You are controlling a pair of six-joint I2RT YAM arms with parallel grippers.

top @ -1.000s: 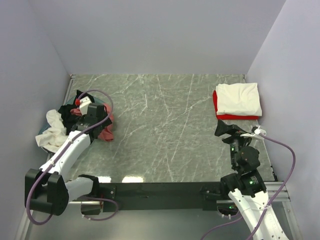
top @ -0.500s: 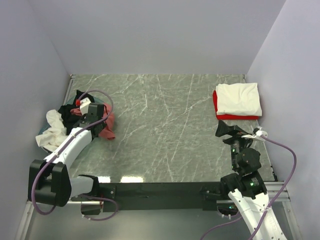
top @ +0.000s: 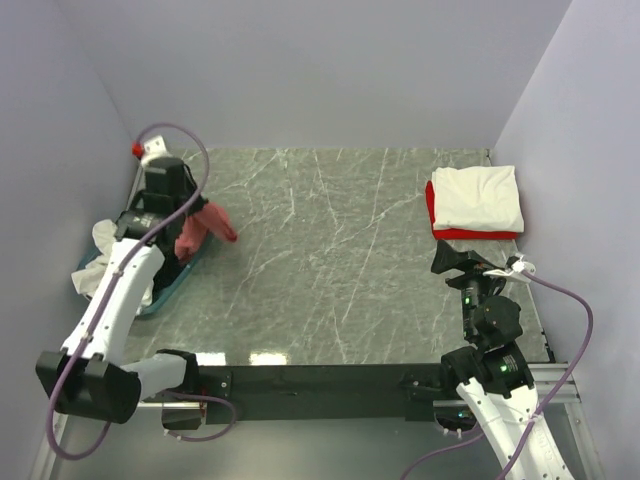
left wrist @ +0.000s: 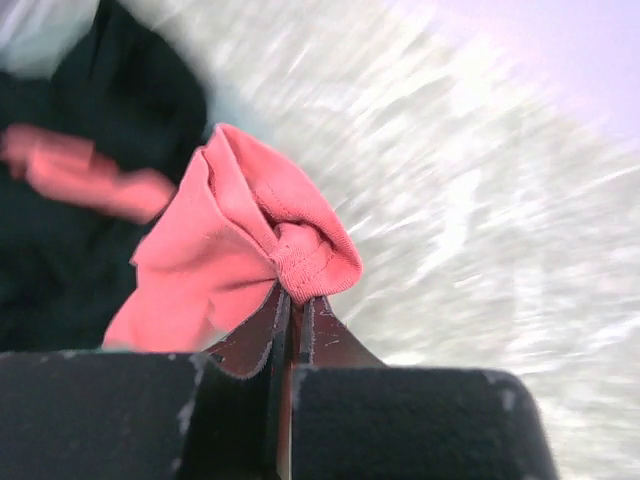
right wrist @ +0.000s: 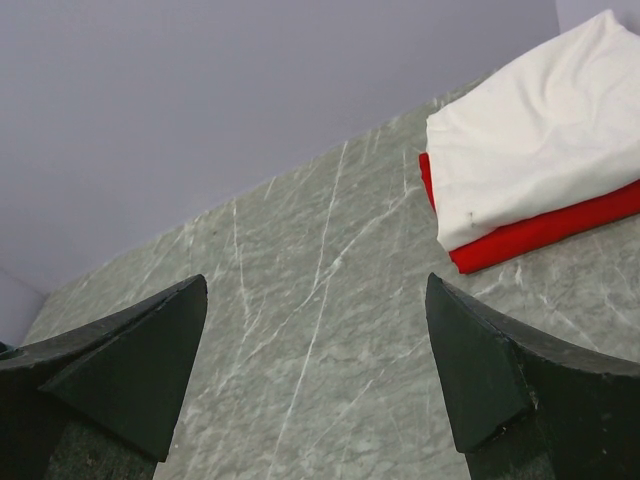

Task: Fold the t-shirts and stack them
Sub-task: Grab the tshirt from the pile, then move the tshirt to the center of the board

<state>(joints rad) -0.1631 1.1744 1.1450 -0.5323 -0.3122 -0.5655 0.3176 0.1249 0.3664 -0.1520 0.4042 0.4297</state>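
Observation:
My left gripper [top: 196, 216] is shut on a bunched edge of the salmon-pink t-shirt [top: 205, 232], holding it up over the left end of the table. In the left wrist view the pink cloth [left wrist: 240, 240] is pinched between the closed fingers [left wrist: 330, 335], with the rest trailing down toward a black t-shirt [left wrist: 110, 120]. A white t-shirt [top: 103, 242] lies in the pile below. At the back right a folded cream-white t-shirt [top: 478, 197] rests on a folded red one [top: 470, 234]. My right gripper [top: 447, 258] stands open and empty, short of that stack [right wrist: 530, 130].
A teal plastic basin [top: 165, 292] sits at the left edge under the loose clothes. Grey walls close in the marble table [top: 330, 250] on the left, back and right. A dark rail [top: 320, 380] runs along the near edge.
My left gripper closed on the pink t-shirt and lifted it up and back out of the pile. The right arm has not moved.

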